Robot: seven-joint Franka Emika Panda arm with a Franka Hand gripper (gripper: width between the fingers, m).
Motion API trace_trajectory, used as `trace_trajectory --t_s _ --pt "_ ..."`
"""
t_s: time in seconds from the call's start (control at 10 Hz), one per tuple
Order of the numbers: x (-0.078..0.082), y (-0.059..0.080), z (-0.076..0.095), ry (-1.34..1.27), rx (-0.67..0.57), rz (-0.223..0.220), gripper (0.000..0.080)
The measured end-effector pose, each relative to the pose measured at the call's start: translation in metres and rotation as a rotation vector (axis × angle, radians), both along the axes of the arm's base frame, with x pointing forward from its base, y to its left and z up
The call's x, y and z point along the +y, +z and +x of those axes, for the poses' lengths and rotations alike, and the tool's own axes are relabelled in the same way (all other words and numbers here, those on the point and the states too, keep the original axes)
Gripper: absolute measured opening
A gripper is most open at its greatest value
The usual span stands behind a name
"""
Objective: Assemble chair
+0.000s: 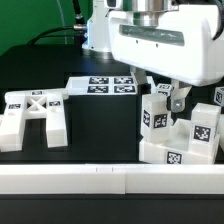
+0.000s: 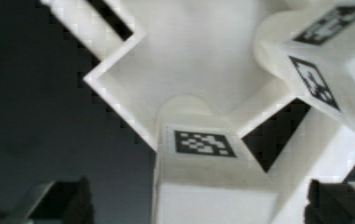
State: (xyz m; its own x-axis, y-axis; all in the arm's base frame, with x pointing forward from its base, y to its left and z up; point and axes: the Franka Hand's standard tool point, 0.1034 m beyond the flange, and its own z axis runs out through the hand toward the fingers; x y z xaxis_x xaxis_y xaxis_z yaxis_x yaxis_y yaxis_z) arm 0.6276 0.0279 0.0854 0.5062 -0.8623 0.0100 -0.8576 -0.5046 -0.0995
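The end effector is released. In the wrist view its two fingers stand wide apart, with dark gaps on either side of the tagged upright piece between them, so nothing is gripped. The chair is so far a cluster of block and uprights on the black desk. It sits at the exterior view's right, directly beneath the end effector. Its cross-braced frame lies well apart at the exterior view's left, and the marker board lies behind and between the two.

The main risk, as I judge it, is the lift-off. The fingers flank the piece closely, so a slightly skewed rise could snag it and tip or unseat it. The neighbouring uprights are crowded enough to be knocked too. If the piece is not fully seated (the pictures cannot settle that), it may lean once left alone.

The arm leaves the tops of the uprights in view, but the joint itself is hidden. The wrist view is so close that I cannot tell which part is which. The white rail cuts off the desk's near edge.
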Motion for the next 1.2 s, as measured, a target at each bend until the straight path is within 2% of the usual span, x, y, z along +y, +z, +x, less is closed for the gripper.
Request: trace_trajectory --t_s 0.1,0.6,0.9,1.2 --pt "0.0 0.0007 0.0008 0.112 -0.005 -0.016 0.0643" --pt "-0.001 -0.0001 0.0001 0.474 -0.017 -0.05 0.0649" --pt "-0.0012 -0.0007 -0.0002 0.795 -0.015 -0.105 0.0649" --pt "-0.0033 -0.0009 -0.0001 1.036 -0.014 -0.136 0.0649"
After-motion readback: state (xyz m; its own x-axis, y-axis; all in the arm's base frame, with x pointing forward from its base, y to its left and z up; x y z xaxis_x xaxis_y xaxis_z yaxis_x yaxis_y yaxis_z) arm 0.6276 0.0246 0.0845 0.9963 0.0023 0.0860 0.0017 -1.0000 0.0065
